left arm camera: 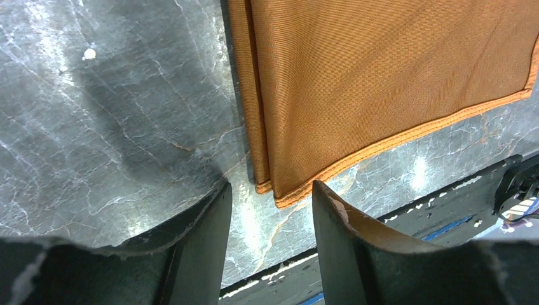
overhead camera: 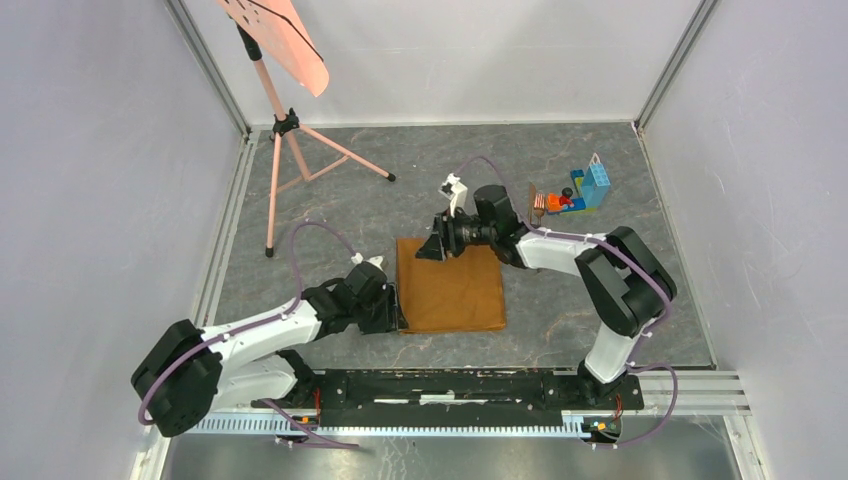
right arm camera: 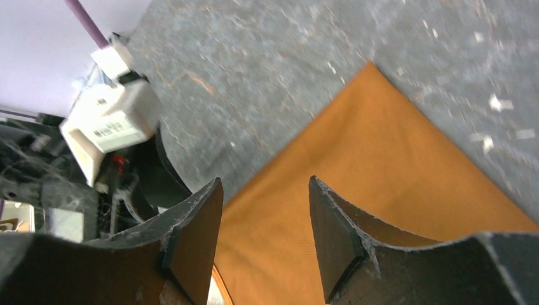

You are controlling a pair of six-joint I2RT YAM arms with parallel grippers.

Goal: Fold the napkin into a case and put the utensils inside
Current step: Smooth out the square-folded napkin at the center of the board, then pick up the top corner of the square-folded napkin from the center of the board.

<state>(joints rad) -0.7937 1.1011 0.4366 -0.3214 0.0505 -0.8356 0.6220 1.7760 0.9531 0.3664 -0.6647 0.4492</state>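
Note:
The orange-brown napkin (overhead camera: 452, 286) lies folded into a flat rectangle in the middle of the table. My left gripper (overhead camera: 399, 312) sits low at its near-left corner. In the left wrist view this gripper (left arm camera: 270, 196) is open, and the layered corner of the napkin (left arm camera: 381, 70) lies just beyond the fingertips, untouched. My right gripper (overhead camera: 433, 248) hovers over the napkin's far-left corner. Seen from the right wrist, that gripper (right arm camera: 266, 189) is open with only the cloth (right arm camera: 388, 159) below it. A small reddish-brown utensil (overhead camera: 537, 204) lies by the toy bricks; I cannot make out a second one.
A pile of colourful toy bricks (overhead camera: 583, 190) stands at the far right of the table. A pink sheet (overhead camera: 285, 35) on a tripod stand (overhead camera: 283, 150) occupies the far left. The black base rail (overhead camera: 450, 385) runs along the near edge.

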